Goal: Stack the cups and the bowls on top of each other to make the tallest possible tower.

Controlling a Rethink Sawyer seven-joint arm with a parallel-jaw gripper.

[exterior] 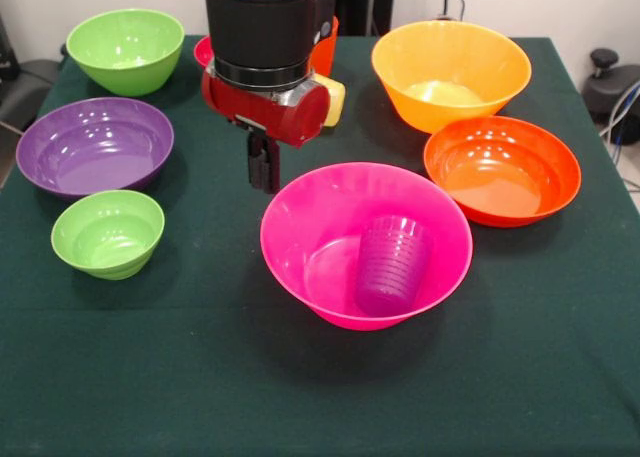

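Observation:
A large pink bowl [300,239] stands in the middle of the table with a purple ribbed cup [392,264] tipped on its side inside it. My gripper [264,169] hangs just left of and behind the pink bowl's rim, holding nothing that I can see. A purple bowl [95,145] and a small green bowl [108,233] sit at the left. A medium green bowl [126,49] is at the back left. A yellow-orange bowl [450,72] and an orange-red bowl [502,169] are at the right. A yellow cup [334,99], an orange cup [325,52] and a small red bowl [203,49] peek out behind the arm.
The table has a dark green cloth [200,377]. The red and black arm [265,47] comes down over the back middle and hides things behind it. A black object [610,82] stands off the table's right edge.

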